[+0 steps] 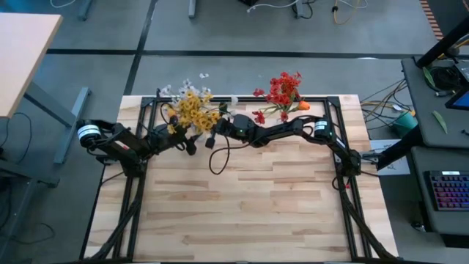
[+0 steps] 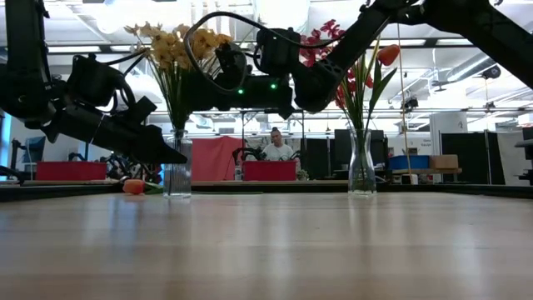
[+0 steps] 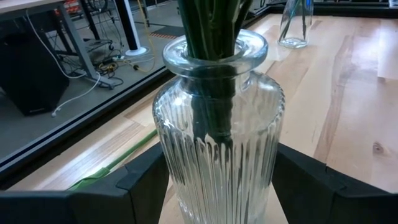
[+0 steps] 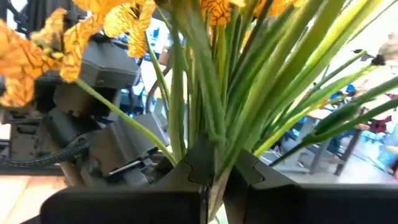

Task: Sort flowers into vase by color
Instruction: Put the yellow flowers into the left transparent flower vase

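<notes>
A ribbed glass vase (image 3: 217, 143) at the far left holds yellow and white flowers (image 1: 192, 110); their green stems (image 3: 211, 37) stand in its neck. My left gripper (image 3: 221, 180) has a finger on each side of its body. Just above the vase, my right gripper (image 4: 214, 171) is shut on green stems of that bunch, reaching in from the right (image 1: 214, 126). A second glass vase (image 2: 361, 167) at the far right holds red flowers (image 1: 284, 89) and an orange one (image 2: 387, 55). My left gripper has the ribbed vase's body (image 3: 168, 168) between its two fingers (image 3: 146, 183), one on each side wall. The fingers come nearly level from the table's left side. The vase stands upright on the table. My right gripper pinches green stems of the yellow bunch (image 4: 214, 146) between its shut fingers, below the blossoms and above the vase; how many stems I cannot tell. The fingers come roughly level from the table's right side and lie across the stems, which stay upright in the vase.
A flower with an orange head (image 2: 133, 186) and a green stem (image 3: 112, 165) lies on the table left of the ribbed vase. A black frame (image 1: 242, 100) runs along the table's edges. The wide near part of the wooden table (image 1: 242, 213) is bare. A person (image 2: 275, 146) sits beyond it.
</notes>
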